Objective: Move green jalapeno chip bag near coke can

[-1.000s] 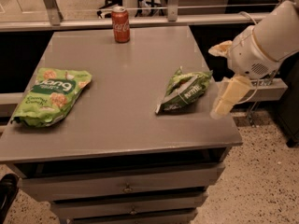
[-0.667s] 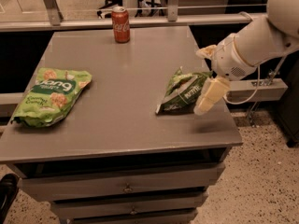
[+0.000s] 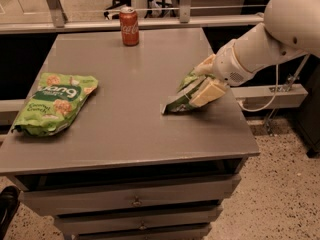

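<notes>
The green jalapeno chip bag (image 3: 181, 95) lies crumpled on the right side of the grey table (image 3: 135, 129). My gripper (image 3: 205, 80) has come in from the right and straddles the bag's right end. One cream finger (image 3: 209, 92) lies over the bag's near side and the other sits at its far side. The jaws are open around the bag, which rests on the table. The coke can (image 3: 130, 26) stands upright at the table's far edge, well away from the bag. My white arm (image 3: 280, 29) reaches in from the upper right.
A larger flat light-green snack bag (image 3: 54, 103) lies on the table's left side. A rail and window frame (image 3: 150, 21) run behind the table. Drawers (image 3: 135, 201) sit below the front edge. A shelf (image 3: 272, 96) and a cable are at the right.
My gripper has moved left from beside the table's right edge onto the chip bag, and its fingers now straddle the bag's right end. The can and the large bag have not moved.
</notes>
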You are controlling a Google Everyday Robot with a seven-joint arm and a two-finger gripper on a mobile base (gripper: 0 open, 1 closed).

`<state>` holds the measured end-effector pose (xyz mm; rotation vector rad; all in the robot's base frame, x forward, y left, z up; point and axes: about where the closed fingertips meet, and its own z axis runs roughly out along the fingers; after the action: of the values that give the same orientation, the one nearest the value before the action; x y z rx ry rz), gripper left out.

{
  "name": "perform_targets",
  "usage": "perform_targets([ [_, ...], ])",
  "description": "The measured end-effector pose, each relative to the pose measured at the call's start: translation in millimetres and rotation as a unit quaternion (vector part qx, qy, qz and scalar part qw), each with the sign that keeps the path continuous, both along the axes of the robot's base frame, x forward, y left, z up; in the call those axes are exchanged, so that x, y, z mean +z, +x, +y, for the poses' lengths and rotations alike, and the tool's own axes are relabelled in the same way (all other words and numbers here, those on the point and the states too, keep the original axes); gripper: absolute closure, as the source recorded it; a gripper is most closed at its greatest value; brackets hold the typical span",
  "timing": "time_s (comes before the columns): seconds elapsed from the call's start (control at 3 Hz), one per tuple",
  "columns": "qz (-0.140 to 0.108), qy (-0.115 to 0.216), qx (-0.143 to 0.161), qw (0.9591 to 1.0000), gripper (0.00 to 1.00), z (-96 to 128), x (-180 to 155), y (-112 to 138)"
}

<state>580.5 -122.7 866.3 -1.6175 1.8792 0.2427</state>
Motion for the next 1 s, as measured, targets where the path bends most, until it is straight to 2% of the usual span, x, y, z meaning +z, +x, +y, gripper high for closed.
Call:
perform_targets([
  [0.33,-0.014,0.014,0.005,0.9998,0.71,14.1,8.5,13.8],
  [0.67,-0.034,0.026,0.013,0.999,0.93,23.7,25.4,23.3],
  [1.0,-0.08,0.042,0.031,0.9954,1.0,38.2,63.8,38.6],
])
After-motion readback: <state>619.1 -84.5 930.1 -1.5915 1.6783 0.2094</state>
